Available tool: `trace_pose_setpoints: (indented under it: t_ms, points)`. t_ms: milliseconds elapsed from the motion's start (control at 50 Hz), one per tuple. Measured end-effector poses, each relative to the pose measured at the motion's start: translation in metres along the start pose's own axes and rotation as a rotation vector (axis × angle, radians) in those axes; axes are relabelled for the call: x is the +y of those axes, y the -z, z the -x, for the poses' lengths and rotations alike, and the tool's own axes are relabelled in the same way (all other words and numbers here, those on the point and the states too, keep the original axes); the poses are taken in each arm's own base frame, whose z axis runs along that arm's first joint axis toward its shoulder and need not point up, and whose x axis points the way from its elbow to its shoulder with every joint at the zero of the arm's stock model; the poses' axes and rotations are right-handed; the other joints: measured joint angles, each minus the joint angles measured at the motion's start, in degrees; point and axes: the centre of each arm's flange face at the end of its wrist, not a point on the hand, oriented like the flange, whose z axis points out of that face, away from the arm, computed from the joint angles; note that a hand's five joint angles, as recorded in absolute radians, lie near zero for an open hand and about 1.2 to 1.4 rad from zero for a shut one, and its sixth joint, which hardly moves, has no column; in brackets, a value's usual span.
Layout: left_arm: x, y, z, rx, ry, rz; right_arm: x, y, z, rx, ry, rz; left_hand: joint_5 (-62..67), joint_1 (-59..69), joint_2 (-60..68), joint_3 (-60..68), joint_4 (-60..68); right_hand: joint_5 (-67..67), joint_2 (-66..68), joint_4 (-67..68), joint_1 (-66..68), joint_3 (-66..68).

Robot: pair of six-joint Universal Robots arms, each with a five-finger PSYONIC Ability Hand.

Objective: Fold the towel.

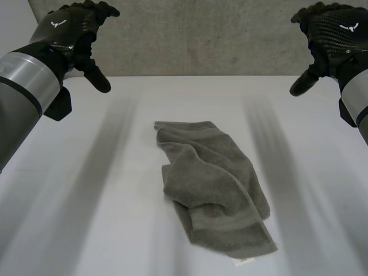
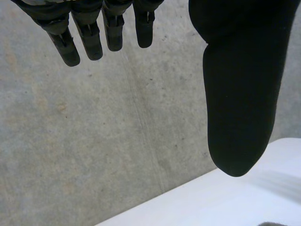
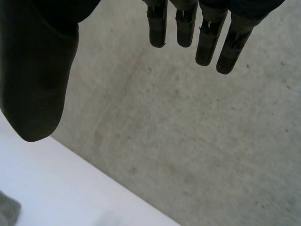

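Left robot hand (image 1: pixel 69 34) hangs above the far left part of the white worktop (image 1: pixel 86 207), fingers (image 2: pixel 89 37) straight & set well away from the thumb (image 2: pixel 240 94), nothing btwn them (so: wide, holding nothing). Right robot hand (image 1: pixel 332 34) mirrors it above the far right side, w/ fingers (image 3: pixel 207 44) extended, thumb (image 3: pixel 37 80) apart from them, also wide & w/o any load. Both hands are up off the worktop, well apart from each other & from the cloth. In both wrist views a rough grey concrete-look wall (image 1: pixel 201 34) lies past the fingertips, w/ the worktop's far edge below it.

Crumpled grey terry-cloth towel (image 1: pixel 213 190) lies approx. mid-worktop, btwn the two arms & nearer the robot than either hand. It runs diagonally: far end toward the robot's left, near end toward its right. Surface is rumpled, w/ several soft folds & a layer lapped over along the left side. A flatter woven band crosses the near end, and a small white tag (image 1: pixel 244 260) pokes out from under the near edge. A sliver of towel (image 2: pixel 273 224) shows beneath the left thumb in the left wrist view, and a corner (image 3: pixel 7 209) beneath the right thumb in the right wrist view; neither hand touches it.
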Motion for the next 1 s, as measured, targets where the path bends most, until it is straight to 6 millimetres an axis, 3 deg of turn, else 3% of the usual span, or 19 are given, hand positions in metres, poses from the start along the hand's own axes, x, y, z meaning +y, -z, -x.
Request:
trace_pose_setpoints:
  t_ms: [460, 580, 680, 780, 860, 1000]
  points:
    - [0.012, -0.003, -0.001, 0.009, -0.005, 0.040, 0.002, -0.001, 0.004, -0.017, 0.038, 0.026, 0.00, -0.03, -0.24, -0.15, -0.21, 0.00, 0.00, 0.00, 0.00, 0.00]
    - [0.024, -0.005, -0.004, 0.033, -0.007, 0.072, 0.018, 0.006, 0.014, -0.134, 0.104, 0.129, 0.00, -0.58, -0.84, -0.77, -0.81, 0.00, 0.00, 0.00, 0.00, 0.00]
    - [0.059, -0.011, -0.017, 0.117, -0.007, 0.157, 0.045, 0.020, 0.029, -0.273, 0.130, 0.290, 0.00, -0.65, -0.94, -0.85, -0.99, 0.00, 0.00, 0.00, 0.00, 0.00]
    - [0.110, -0.015, -0.037, 0.235, -0.051, 0.276, 0.079, 0.036, 0.041, -0.361, 0.075, 0.443, 0.00, -0.65, -0.94, -0.85, -0.99, 0.00, 0.00, 0.00, 0.00, 0.00]
    - [0.155, -0.012, -0.057, 0.345, -0.169, 0.367, 0.109, 0.045, 0.052, -0.379, -0.021, 0.517, 0.00, -0.65, -0.94, -0.85, -1.00, 0.00, 0.00, 0.00, 0.00, 0.00]
    - [0.213, -0.006, -0.080, 0.479, -0.421, 0.436, 0.152, 0.058, 0.070, -0.388, -0.130, 0.597, 0.00, -0.07, -0.11, -0.05, -0.16, 2.20, 0.82, 0.76, 2.11, 1.38]
